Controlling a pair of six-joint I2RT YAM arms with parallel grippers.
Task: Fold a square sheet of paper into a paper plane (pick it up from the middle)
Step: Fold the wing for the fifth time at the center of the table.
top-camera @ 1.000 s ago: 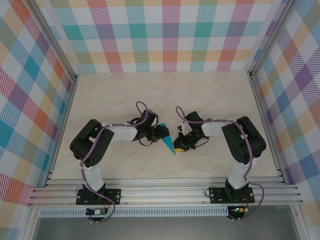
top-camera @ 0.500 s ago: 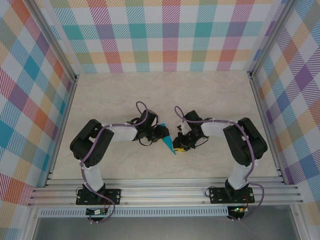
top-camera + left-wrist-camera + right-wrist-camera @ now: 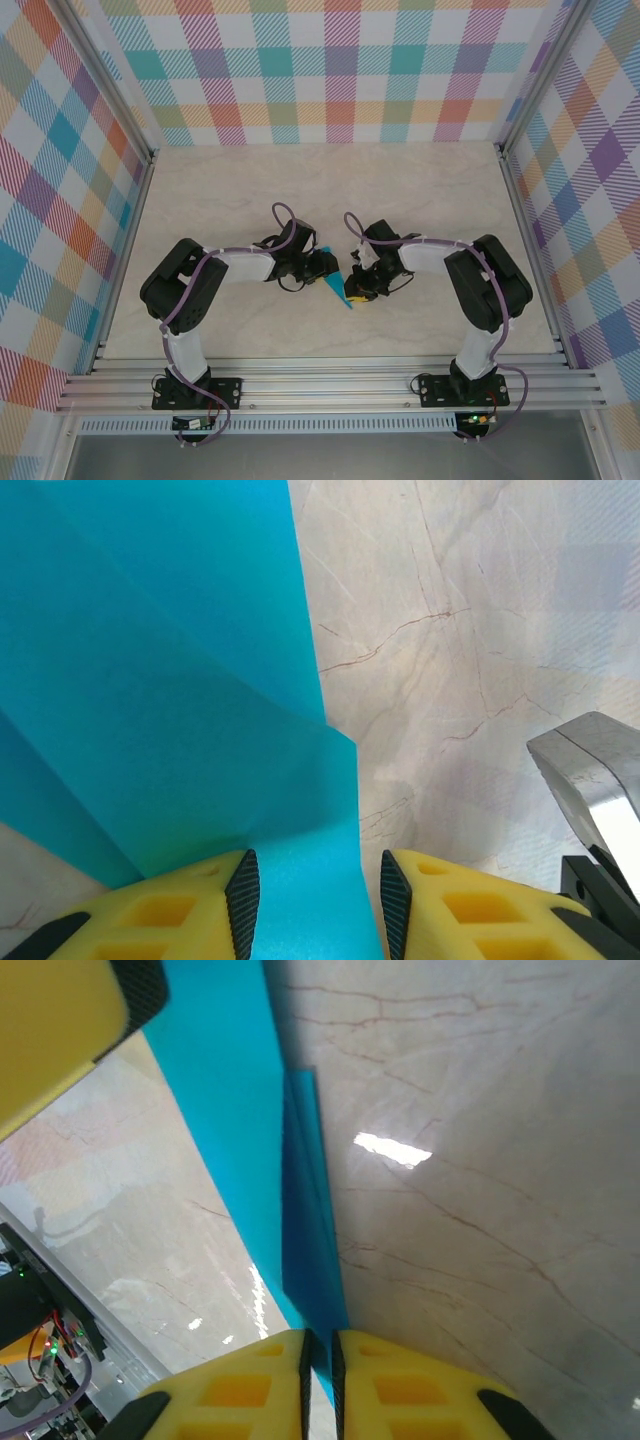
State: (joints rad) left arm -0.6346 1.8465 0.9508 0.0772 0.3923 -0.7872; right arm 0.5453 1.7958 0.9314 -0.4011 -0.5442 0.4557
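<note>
1. Teal paper (image 3: pixel 338 288), folded into a narrow pointed wedge, lies on the pale marble-look table (image 3: pixel 430 200). It sits a little beyond the near rail (image 3: pixel 330 372), over about the rail's middle, with its tip aimed back toward the rail.
2. My left gripper (image 3: pixel 315 905) reaches it from over the rail's left half. Its yellow fingers stand apart, one on each side of a flat flap, and I see no pinch on the sheet.
3. My right gripper (image 3: pixel 318 1360) comes in from over the rail's right half. Its jaws are drawn almost together, and the layered edge of the wedge runs straight into the slit between them. I read that as not yet a clamp on the paper.
4. I judge this sheet to be very light, thin and limp. The stacked layers will likely spring open when released. The glossy tabletop should let the whole wedge slide under any sideways push.
5. It looks fragile too. Should the arms pull away from each other, I expect a crumple or a tear at the crease.
6. I would take hold on the doubled, stiffer edge beside the centre crease, about midway along the wedge. I would avoid the tip nearest the rail, since a single-layer point will probably bend.
</note>
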